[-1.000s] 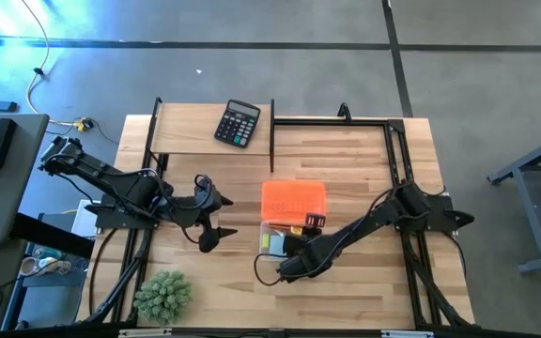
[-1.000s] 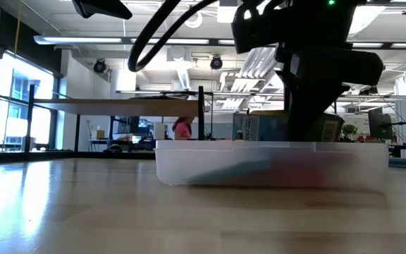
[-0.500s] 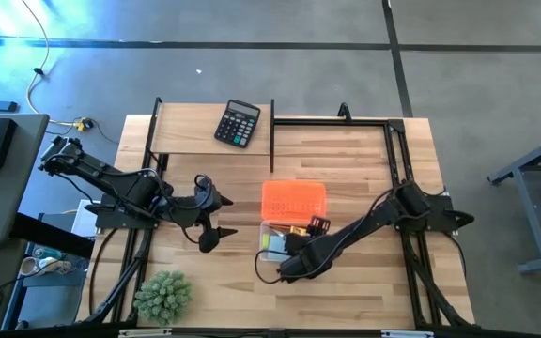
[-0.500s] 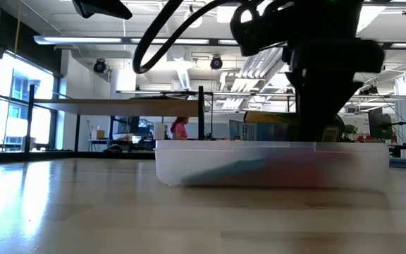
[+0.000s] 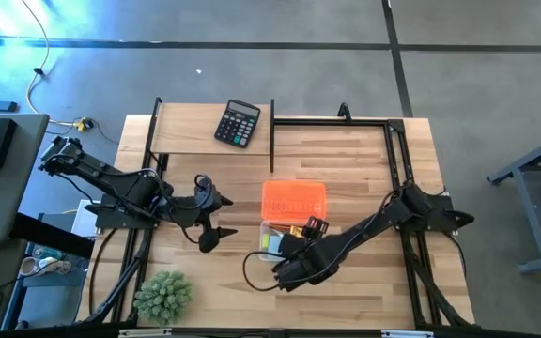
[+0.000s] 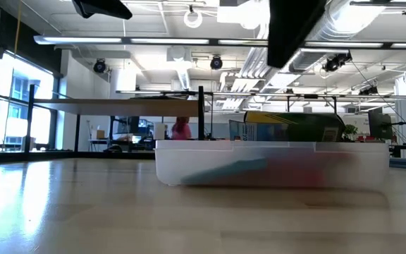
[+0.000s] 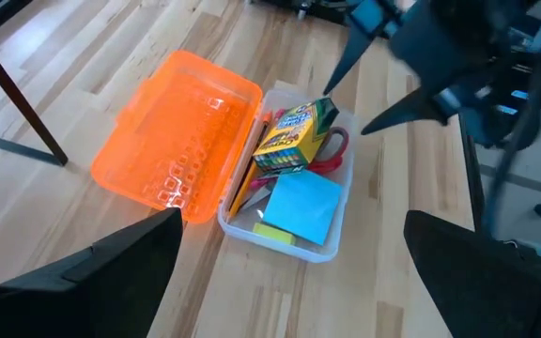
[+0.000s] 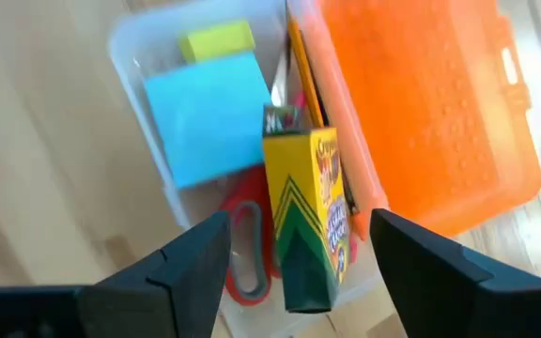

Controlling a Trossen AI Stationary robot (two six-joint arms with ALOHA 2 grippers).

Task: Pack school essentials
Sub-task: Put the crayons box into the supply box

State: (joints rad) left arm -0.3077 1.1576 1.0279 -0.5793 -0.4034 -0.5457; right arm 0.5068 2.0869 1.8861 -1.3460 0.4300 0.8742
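A clear box [image 7: 280, 244] stands mid-table with its orange lid [image 7: 177, 131] folded open beside it. Inside lie a light-blue notepad [image 7: 303, 207], a yellow block [image 8: 216, 40], red-handled scissors [image 7: 332, 150] and pencils [image 7: 247, 174]. The green-yellow packet [image 7: 294, 136] rests on top of the scissors and pencils and sticks up above the rim [image 6: 294, 127]. My right gripper [image 7: 346, 110] hangs open above the packet, clear of it. My left gripper [image 5: 222, 218] waits open to the left of the box, raised above the table.
A black calculator [image 5: 238, 124] lies on the raised wooden shelf at the far left. A spiky green plant [image 5: 163, 296] stands at the near left corner. Black frame bars [image 5: 272, 131] rise behind the box. Bare wood lies to the near side and right of the box.
My right gripper has opened, let go of the green-yellow packet and risen straight up out of the box, rolling a little. The packet has stayed lying on the things in the box.
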